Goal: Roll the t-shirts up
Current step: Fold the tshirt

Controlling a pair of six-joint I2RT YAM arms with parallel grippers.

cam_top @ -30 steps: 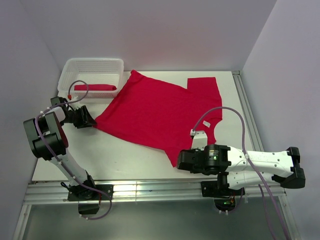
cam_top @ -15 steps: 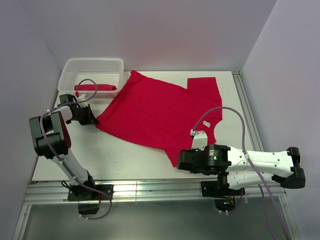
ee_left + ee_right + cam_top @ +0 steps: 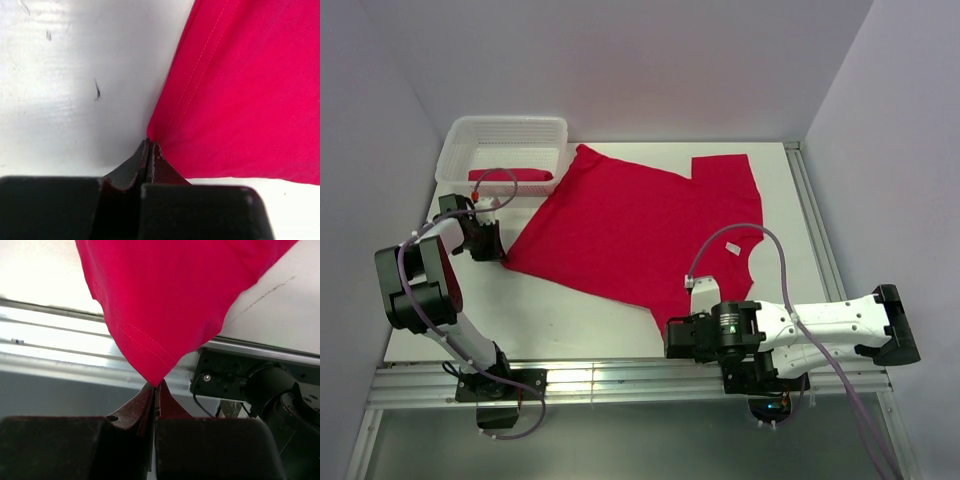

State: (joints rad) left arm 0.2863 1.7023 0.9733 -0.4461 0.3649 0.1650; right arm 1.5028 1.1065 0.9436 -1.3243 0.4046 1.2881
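Two corners of the spread t-shirt [image 3: 630,225] are pinched: the left end effector [image 3: 150,143] is clenched on one near the table's [image 3: 570,318] left edge, the right end effector [image 3: 156,384] on one at its near edge. It lies away from both, toward the far right corner.

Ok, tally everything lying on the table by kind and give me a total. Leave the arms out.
White basket: 1
Red t-shirts: 2, the spread t-shirt and the rolled t-shirt inside the basket
Total: 3
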